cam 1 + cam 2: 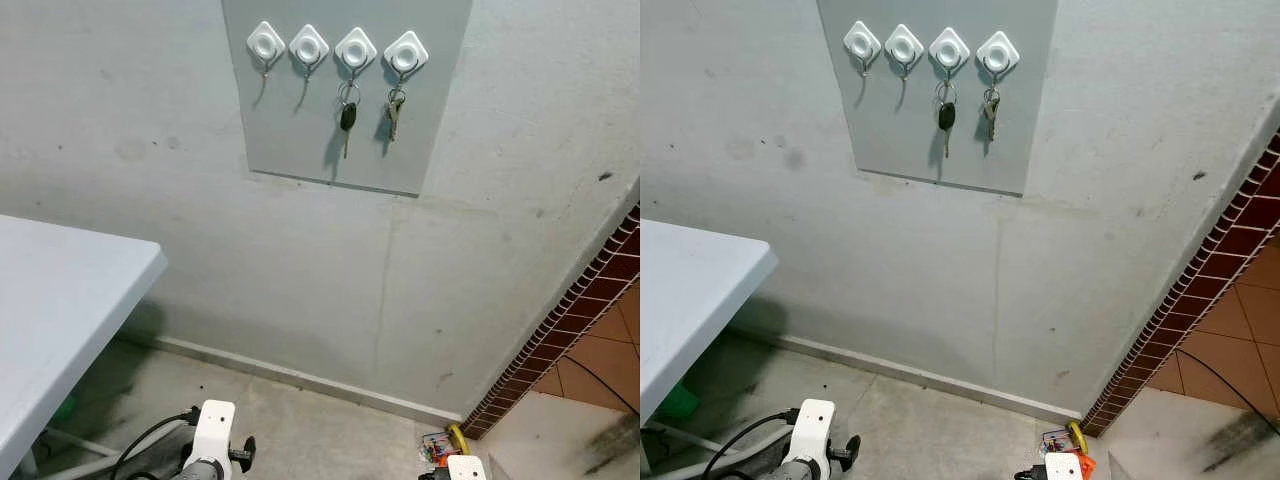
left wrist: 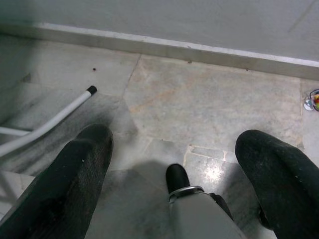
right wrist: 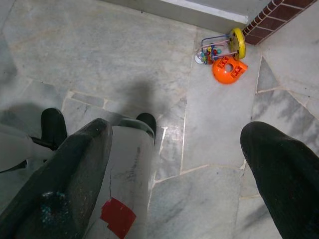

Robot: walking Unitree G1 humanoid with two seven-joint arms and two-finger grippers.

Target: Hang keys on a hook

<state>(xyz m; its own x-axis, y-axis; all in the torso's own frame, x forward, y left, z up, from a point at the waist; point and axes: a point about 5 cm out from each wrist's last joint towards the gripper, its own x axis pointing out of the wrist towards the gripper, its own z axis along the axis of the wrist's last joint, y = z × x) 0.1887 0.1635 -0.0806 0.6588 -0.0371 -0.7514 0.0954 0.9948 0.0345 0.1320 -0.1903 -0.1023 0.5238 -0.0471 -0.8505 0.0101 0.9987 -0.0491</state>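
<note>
Hanging on a grey wall panel, four white hooks sit in a row; black-headed key hangs from the third hook, a silver key bunch from the fourth hook; the two left hooks are bare. Left gripper and right gripper hang low over the marble floor, fingers spread wide, grasping nothing. White table at left. Toys lie by the baseboard.

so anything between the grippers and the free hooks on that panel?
Nothing visible. Both leftmost hooks are bare; the black key and key bunch hang further right. The left gripper and right gripper hang open above the floor.
</note>
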